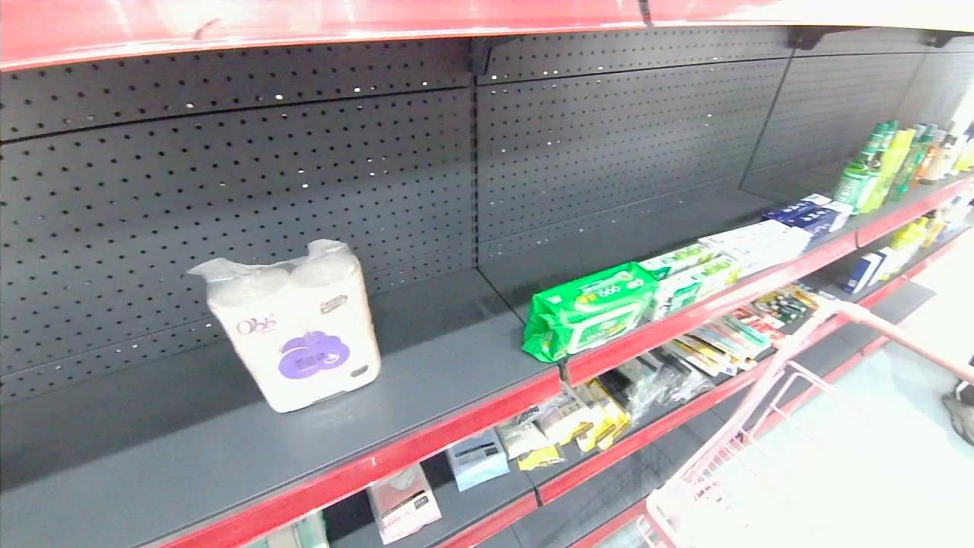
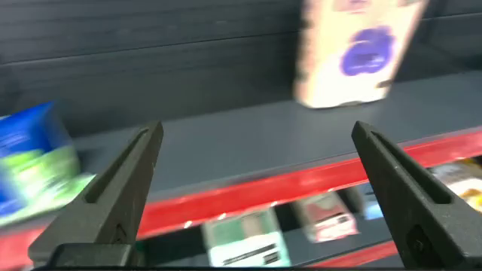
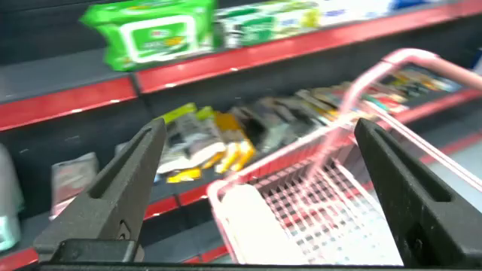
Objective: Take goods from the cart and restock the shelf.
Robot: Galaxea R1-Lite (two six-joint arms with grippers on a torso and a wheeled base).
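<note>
Jaws of the right gripper (image 3: pixel 260 128) stand spread wide, with nothing between them and nothing touching either finger. Jaws of the left gripper (image 2: pixel 256 132) are equally spread and empty.

**Relation governing the next move**
- The cart (image 3: pixel 218 197) lies directly ahead of and below the right jaws, and its basket opening sits in the gap between the two fingers.
- The cart's long axis appears to run roughly parallel to the red front edge of the shelf (image 1: pixel 426 380), with its handle (image 3: pixel 410 56) at the end far from the right jaws.
- A pale item (image 3: pixel 256 226) rests in the basket near the rim closest to the right jaws. Its type cannot be determined.
- The right arm is judged the nearer arm for the pick. The left jaws face the shelf, not the cart.

**Shelf condition**
- Ahead of the left jaws, well apart from them, an upright toilet paper pack (image 2: pixel 354 53) stands on the grey shelf board.
- A green wipes pack (image 3: pixel 151 34) lies flat at the shelf edge, beyond and above the right jaws, touching a row of boxes (image 1: pixel 689 278) on its far side.
- Bare board separates the toilet paper pack from the wipes pack.

**Status**
No goods are held. The pick from the cart is judged not yet begun. The right jaws would need to descend into the basket.
</note>
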